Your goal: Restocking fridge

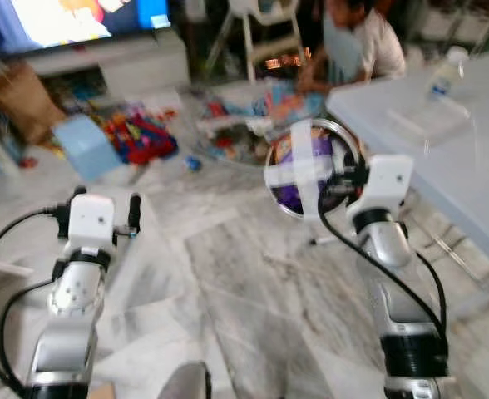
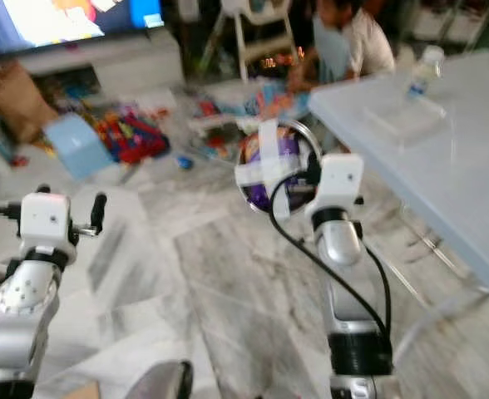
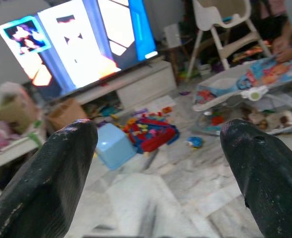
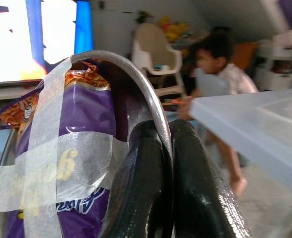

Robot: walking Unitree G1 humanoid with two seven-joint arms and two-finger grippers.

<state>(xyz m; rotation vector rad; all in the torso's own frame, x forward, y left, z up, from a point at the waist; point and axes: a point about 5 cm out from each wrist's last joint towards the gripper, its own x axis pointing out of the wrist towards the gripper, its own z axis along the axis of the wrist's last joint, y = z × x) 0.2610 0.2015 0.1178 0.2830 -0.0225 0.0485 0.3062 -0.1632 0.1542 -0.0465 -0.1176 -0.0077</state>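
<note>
Ahead of the right gripper (image 4: 166,198), pinched by its rim, stands a steel bowl (image 1: 311,166) with a taped-in purple snack packet (image 4: 71,163) — left gripper (image 3: 161,163) splayed, carrying nothing, farther off.

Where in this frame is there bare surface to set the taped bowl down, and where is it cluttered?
The right tool holds the bowl by its rim. Bare room: the pale table nearer than the bottle, and the marble floor between both arms. Crowded: the floor by the toys and the seated person.
</note>
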